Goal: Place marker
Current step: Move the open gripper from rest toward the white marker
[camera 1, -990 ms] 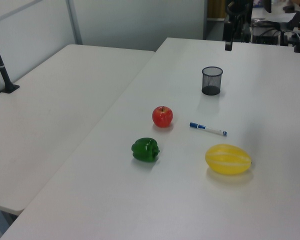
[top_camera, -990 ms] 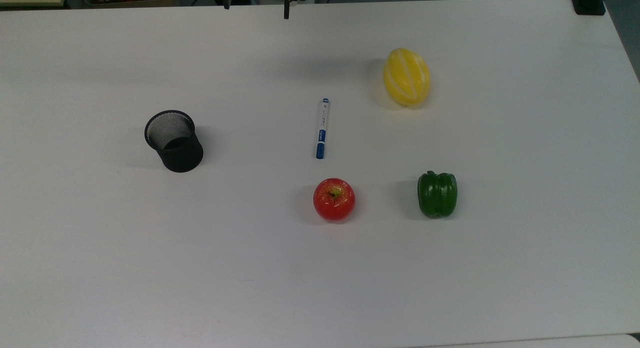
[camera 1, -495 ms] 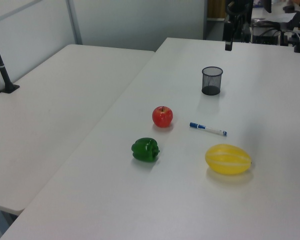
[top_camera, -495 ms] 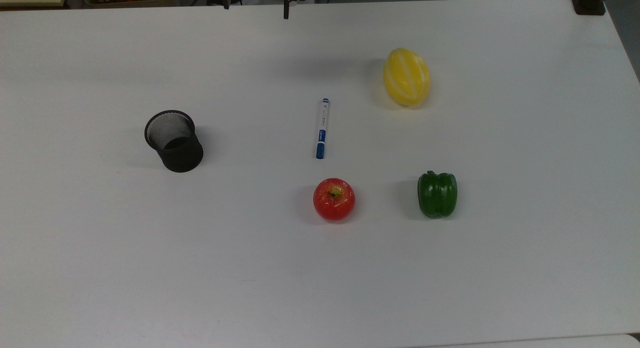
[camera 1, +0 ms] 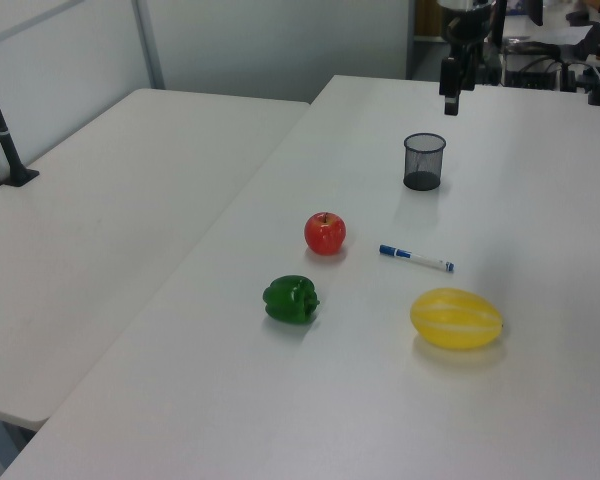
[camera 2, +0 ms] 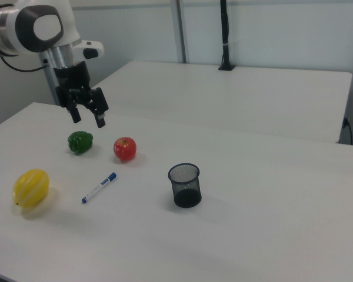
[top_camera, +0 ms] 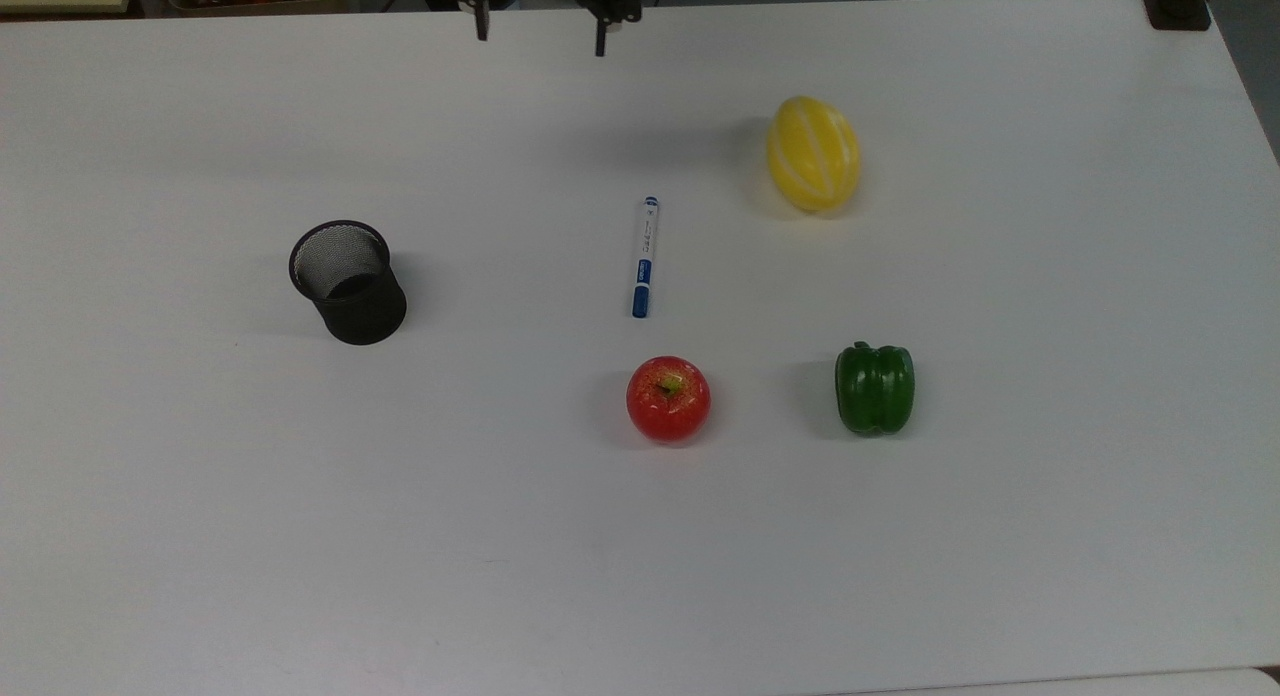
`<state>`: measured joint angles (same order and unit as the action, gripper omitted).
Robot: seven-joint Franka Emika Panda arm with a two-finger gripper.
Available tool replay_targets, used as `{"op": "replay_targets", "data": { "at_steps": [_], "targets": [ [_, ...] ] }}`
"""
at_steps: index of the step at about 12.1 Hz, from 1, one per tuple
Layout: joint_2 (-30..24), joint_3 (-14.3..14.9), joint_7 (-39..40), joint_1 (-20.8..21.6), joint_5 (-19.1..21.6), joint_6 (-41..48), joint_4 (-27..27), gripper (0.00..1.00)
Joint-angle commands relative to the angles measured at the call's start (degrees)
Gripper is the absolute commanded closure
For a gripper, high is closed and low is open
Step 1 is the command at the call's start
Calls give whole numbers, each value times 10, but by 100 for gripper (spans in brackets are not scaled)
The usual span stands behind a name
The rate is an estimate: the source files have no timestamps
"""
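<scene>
The marker [top_camera: 644, 257], white with a blue cap and blue end, lies flat near the middle of the white table [top_camera: 640, 536]; it also shows as marker [camera 1: 416, 258] and marker [camera 2: 99, 187]. My gripper [top_camera: 541, 34] hangs open at the top view's upper edge, well above the table and far from the marker. In the right view the gripper [camera 2: 88, 118] has its two fingers spread apart with nothing between them. In the left view the gripper [camera 1: 450, 92] hovers beyond the black cup.
A black mesh cup [top_camera: 348, 281] stands upright to the top view's left of the marker. A red apple [top_camera: 668, 398] and a green bell pepper [top_camera: 875, 387] sit below it, a yellow melon [top_camera: 813, 153] at upper right.
The gripper has moved a little into the top view and toward its right, coming lower in the left view. Nothing on the table has shifted.
</scene>
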<state>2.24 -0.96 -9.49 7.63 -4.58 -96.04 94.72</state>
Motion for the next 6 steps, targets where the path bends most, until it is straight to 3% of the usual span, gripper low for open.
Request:
{"op": "replay_targets", "data": {
  "at_steps": [1, 6],
  "targets": [
    [17, 2, -5, 40, 27, 5, -10, 0],
    [27, 2, -10, 54, 31, 5, -13, 0]
  ]
}}
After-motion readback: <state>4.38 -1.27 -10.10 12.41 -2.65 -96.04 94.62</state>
